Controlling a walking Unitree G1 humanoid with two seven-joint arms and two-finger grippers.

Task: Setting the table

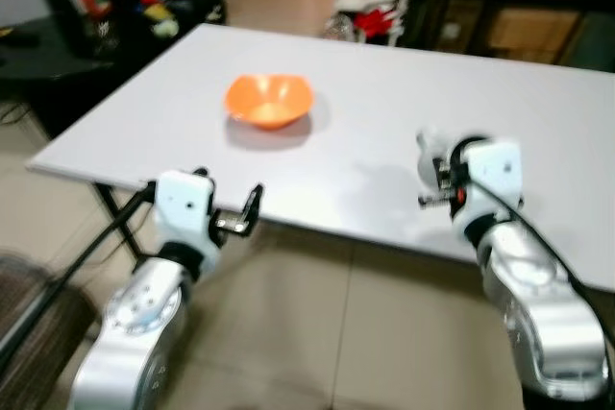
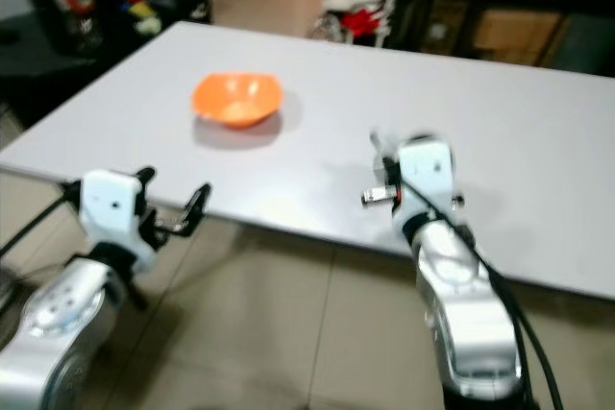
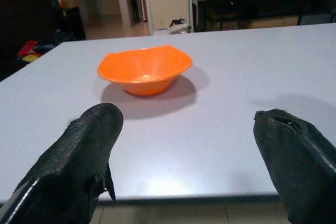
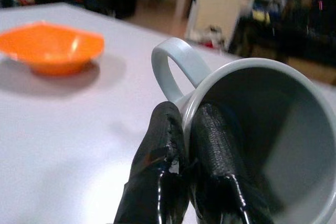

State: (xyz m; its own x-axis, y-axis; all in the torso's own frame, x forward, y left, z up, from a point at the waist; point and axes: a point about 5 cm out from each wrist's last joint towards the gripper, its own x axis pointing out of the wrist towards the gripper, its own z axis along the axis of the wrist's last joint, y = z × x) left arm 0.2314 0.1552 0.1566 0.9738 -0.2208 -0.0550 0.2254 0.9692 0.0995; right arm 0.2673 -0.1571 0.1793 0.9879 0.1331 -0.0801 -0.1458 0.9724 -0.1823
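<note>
**Cup held at the near edge, bowl ahead and toward the left arm**

The right gripper (image 4: 181,145) is closed on the rim of a pale cup (image 4: 252,129), one finger inside the wall and one outside, just beside the handle. The cup is tilted, its mouth turned back toward the wrist camera and its handle pointing away from the gripper. In the head views this gripper (image 1: 432,165) hangs just over the near edge of the grey surface (image 1: 500,112); the cup is held clear of it.

The orange bowl (image 1: 269,101) stands upright on the surface, forward of the cup and off to its left-arm side, well apart from it. The left gripper (image 1: 235,216), its fingers (image 3: 79,156) spread wide and holding nothing, sits at the near edge with the bowl straight ahead, so it is the nearer arm to the bowl.

Judged from this layout, placing the cup calls for the right gripper to bring it upright and set it down beside the bowl.
</note>
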